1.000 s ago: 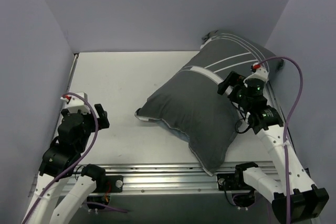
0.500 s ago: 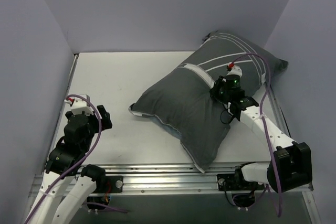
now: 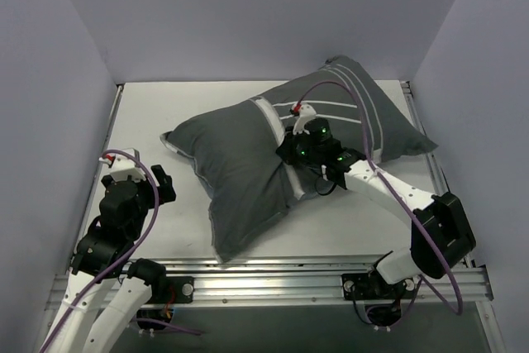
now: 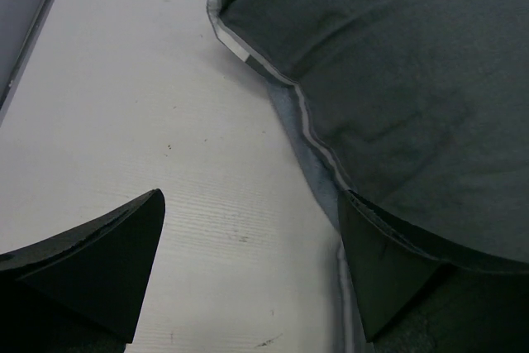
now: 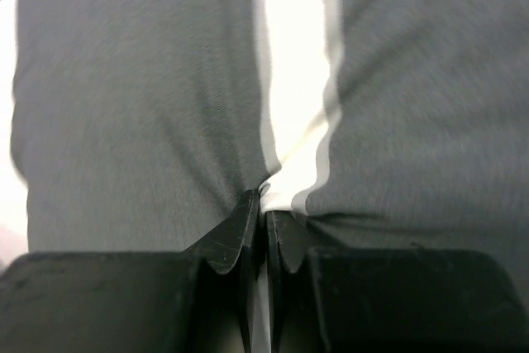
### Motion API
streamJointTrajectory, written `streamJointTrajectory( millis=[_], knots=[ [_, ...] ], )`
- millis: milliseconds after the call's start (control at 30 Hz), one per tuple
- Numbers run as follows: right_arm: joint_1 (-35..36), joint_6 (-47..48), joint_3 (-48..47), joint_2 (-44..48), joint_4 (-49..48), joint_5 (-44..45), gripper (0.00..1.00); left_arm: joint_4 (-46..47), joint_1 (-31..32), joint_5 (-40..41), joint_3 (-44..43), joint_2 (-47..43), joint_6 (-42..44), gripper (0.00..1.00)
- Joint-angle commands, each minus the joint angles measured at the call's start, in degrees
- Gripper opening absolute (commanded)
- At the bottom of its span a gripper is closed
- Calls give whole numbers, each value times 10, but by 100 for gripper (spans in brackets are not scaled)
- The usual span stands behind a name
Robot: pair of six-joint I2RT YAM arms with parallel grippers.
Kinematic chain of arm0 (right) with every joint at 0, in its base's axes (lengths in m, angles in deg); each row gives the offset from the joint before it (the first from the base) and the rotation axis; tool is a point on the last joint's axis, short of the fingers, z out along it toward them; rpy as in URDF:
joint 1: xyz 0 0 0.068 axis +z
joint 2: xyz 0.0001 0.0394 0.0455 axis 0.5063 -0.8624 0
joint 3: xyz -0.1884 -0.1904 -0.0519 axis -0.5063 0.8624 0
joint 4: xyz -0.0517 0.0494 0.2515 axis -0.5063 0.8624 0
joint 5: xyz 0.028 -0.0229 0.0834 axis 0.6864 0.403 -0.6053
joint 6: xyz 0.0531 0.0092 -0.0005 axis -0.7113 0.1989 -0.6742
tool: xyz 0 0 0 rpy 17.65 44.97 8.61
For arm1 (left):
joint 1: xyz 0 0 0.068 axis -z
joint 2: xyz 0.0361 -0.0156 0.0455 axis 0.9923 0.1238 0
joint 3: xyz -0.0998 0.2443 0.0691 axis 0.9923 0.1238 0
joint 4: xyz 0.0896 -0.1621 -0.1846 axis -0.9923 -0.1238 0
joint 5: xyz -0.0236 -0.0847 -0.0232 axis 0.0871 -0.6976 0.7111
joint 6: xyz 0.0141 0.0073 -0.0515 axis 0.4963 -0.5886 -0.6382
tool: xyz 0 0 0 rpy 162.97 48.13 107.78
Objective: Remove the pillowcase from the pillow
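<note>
Pillowcase (image 3: pixel 240 155), dragged toward the wide-open left gripper (image 4: pixel 250 200), is now pinched at its stripe (image 5: pixel 297 80) by the right gripper (image 5: pixel 264 208), within reach for stripping.

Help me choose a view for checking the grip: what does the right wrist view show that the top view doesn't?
Only the right wrist view: the right gripper is shut, its tips pinching a small fold of the pillowcase right at the white stripe. Only the top view: the whole pillowcase lying on the table, and the left gripper near its left corner. Both: the right gripper on the grey striped fabric.
</note>
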Motion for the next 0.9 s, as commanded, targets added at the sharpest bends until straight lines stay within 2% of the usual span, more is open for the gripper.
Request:
streamJointTrajectory(
  millis=[0,100,233,267,300,367,400,500,533,667,867],
  knots=[
    [84,41,-24,-42,50,-117,0,28,-4,1,-4,-4,0,94],
    [114,55,-49,-68,53,-107,0,30,-4,-5,-4,-4,2,94],
    [148,58,-73,-91,67,-46,0,32,-4,-20,-2,-3,6,94],
    [149,54,-75,-88,69,-42,5,34,-4,-25,-2,-2,6,94],
    [152,42,-76,-81,65,-37,24,37,-4,-31,-3,3,6,94],
    [156,21,-76,-54,62,-1,47,41,-4,-48,-6,13,4,94],
    [157,8,-77,-43,69,18,65,43,-4,-61,-10,28,1,94],
    [157,-39,-71,12,87,101,80,59,-4,-78,-42,78,-6,94],
    [156,-59,-65,41,94,157,82,64,-4,-79,-54,95,-2,94],
    [144,-108,-51,99,159,251,85,96,-5,-66,-128,215,10,94],
    [92,-200,13,216,249,320,86,162,-17,-48,-282,411,19,94]
  ],
)
